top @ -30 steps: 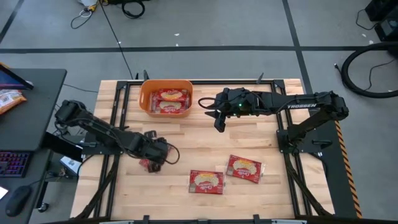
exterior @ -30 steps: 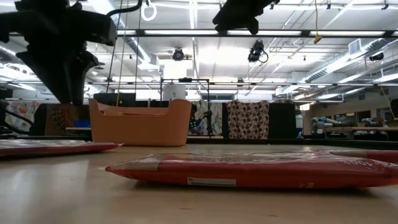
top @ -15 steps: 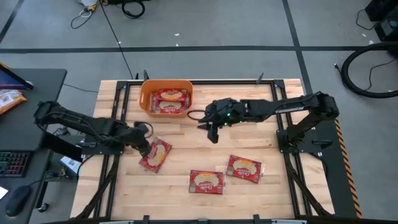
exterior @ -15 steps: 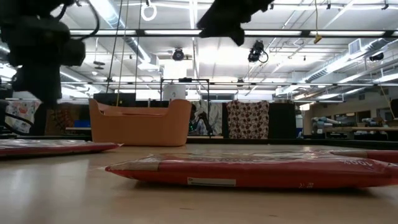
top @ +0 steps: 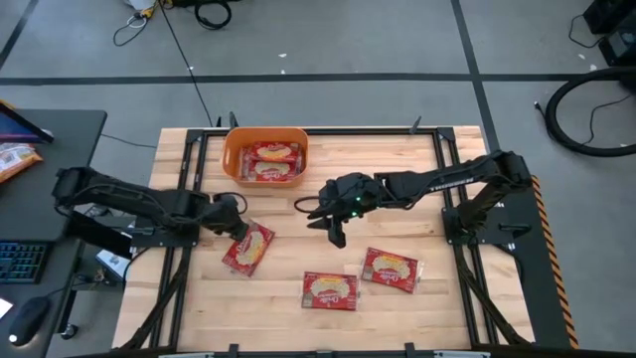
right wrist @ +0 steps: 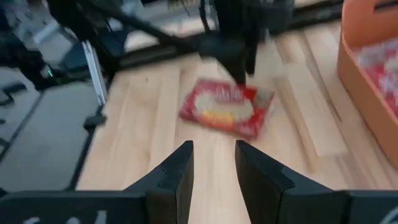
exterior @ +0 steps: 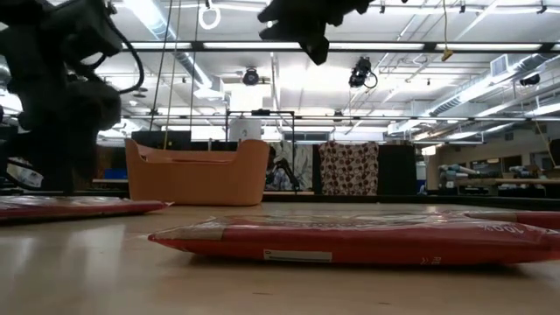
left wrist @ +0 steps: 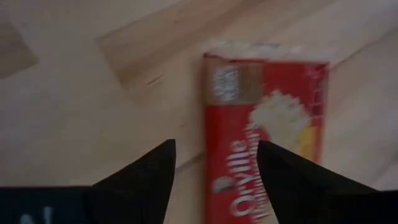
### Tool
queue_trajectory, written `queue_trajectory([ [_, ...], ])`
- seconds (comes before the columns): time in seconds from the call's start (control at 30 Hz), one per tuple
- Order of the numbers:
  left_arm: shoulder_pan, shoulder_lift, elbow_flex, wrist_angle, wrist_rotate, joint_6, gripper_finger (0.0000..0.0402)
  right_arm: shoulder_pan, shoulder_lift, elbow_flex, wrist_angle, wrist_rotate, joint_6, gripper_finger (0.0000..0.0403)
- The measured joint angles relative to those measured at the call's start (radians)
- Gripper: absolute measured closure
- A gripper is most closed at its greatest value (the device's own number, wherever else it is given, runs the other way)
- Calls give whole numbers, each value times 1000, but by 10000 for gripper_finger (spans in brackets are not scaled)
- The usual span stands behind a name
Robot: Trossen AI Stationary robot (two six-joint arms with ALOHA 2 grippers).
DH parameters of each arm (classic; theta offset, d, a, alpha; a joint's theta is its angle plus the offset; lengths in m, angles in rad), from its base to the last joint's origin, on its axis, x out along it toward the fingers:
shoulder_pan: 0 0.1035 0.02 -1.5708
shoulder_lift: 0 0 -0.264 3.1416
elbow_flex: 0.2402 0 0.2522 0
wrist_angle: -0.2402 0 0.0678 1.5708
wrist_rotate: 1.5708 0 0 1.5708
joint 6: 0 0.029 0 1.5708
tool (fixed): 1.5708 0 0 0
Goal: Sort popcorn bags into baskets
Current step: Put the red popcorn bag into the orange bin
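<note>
High view: the orange basket (top: 264, 157) sits at the upper middle of the wooden table (top: 397, 298), with popcorn bags (top: 272, 159) lying inside it. Three more red bags lie loose on the boards: one tilted bag (top: 248, 248) at lower left, one (top: 329, 290) at lower middle, one (top: 391, 268) just to its right. The left gripper (top: 237, 223) reaches in from the left edge and ends at the upper corner of the tilted bag. The right gripper (top: 333, 229) stretches from the right side to mid-table, between the basket and the lower bags, with nothing in it.

Low view: one bag (exterior: 350, 238) lies flat across the middle foreground, another (exterior: 79, 207) at the left edge, a third sliver (exterior: 516, 217) at the right. The basket (exterior: 197, 171) stands behind at middle left. A dark arm fills the upper left; the other shows at top centre.

Left wrist view: two dark fingers (left wrist: 140, 180) stand well apart, gripping nothing; the bag (left wrist: 264, 124) lies flat on the wood past them, in the right half of the frame.

Right wrist view: the fingers (right wrist: 174, 174) stand part-way apart and empty. Beyond them lies the tilted bag (right wrist: 225, 107) with the other arm's gripper (right wrist: 242, 62) at its far corner; the basket wall (right wrist: 367, 68) is at the right edge.
</note>
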Motion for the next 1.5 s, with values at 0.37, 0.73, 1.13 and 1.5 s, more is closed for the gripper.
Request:
queue_trajectory([
  [0.37,3,207,1,181,86,81,167,-2,-18,0,-14,20,-2,281],
  [0.73,-8,295,8,236,88,81,304,-2,-18,0,-14,27,-8,281],
  [1.13,-7,265,3,322,137,111,397,-12,-18,0,-21,30,-11,281],
  [1.5,-9,130,2,476,58,238,400,-61,35,1,-76,-2,90,279],
])
